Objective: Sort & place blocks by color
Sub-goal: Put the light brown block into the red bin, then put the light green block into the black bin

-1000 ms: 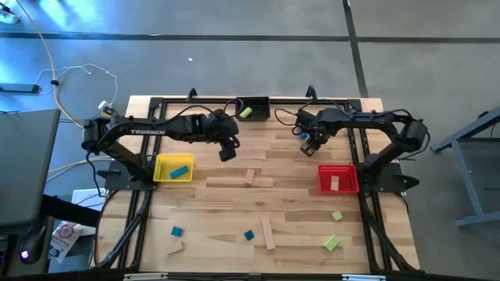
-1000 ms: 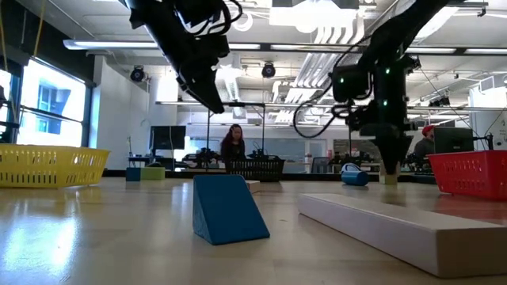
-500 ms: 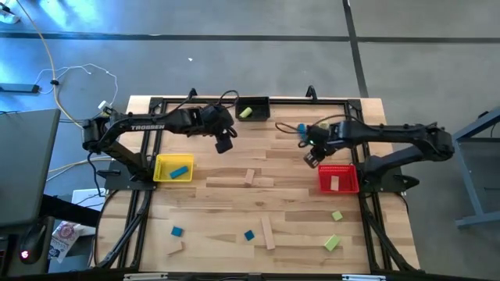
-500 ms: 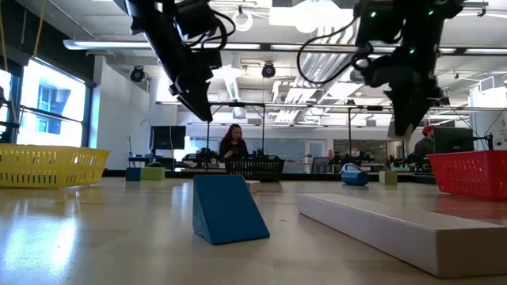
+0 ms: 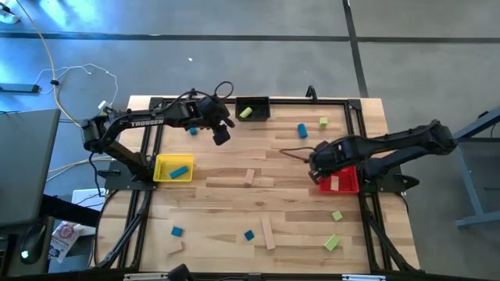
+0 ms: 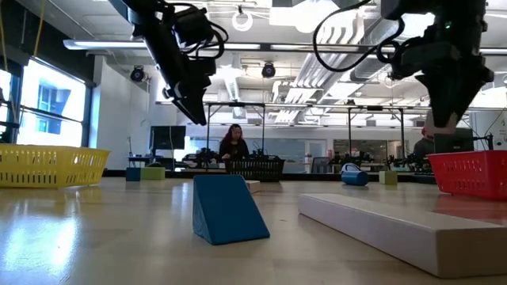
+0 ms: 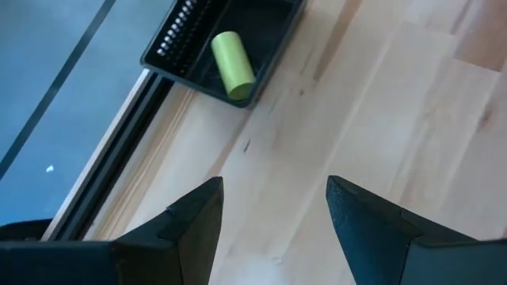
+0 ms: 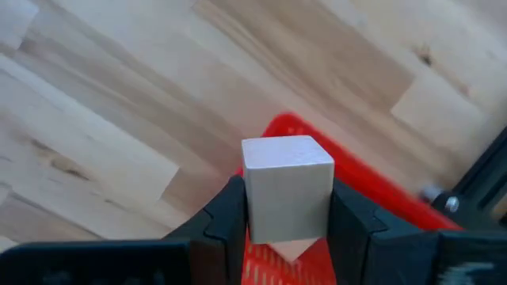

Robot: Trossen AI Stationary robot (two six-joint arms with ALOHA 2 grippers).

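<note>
My right gripper (image 5: 319,161) is shut on a plain light-wood cube (image 8: 287,184) in the air, over the left rim of the red bin (image 5: 348,171), which holds one wood block (image 5: 334,183). My left gripper (image 5: 221,134) is open and empty, raised over the table near the black bin (image 5: 253,101); that bin holds a lime green piece (image 7: 233,65). A blue block (image 5: 179,171) lies in the yellow bin (image 5: 162,160). Loose blue blocks (image 5: 301,129), green blocks (image 5: 337,215) and wood bars (image 5: 268,232) lie on the table. My right gripper pinches the wood cube by two opposite side faces (image 8: 252,207) between its two fingers. The fingers come from above, pointing down. The cube is lifted clear, level, over the red bin's rim (image 8: 372,186).
A blue block (image 5: 193,130) lies by the left arm and a green one (image 5: 323,122) at the far right. More blue blocks (image 5: 249,235) and a green bar (image 5: 332,243) lie near the front edge. Wood bars (image 5: 250,177) lie mid-table. People show beyond the table in the low view.
My right gripper has risen from the table with the wood cube and gone toward the near edge, up to the red bin. My left gripper has gone toward the far edge, close to the black bin, staying raised.
</note>
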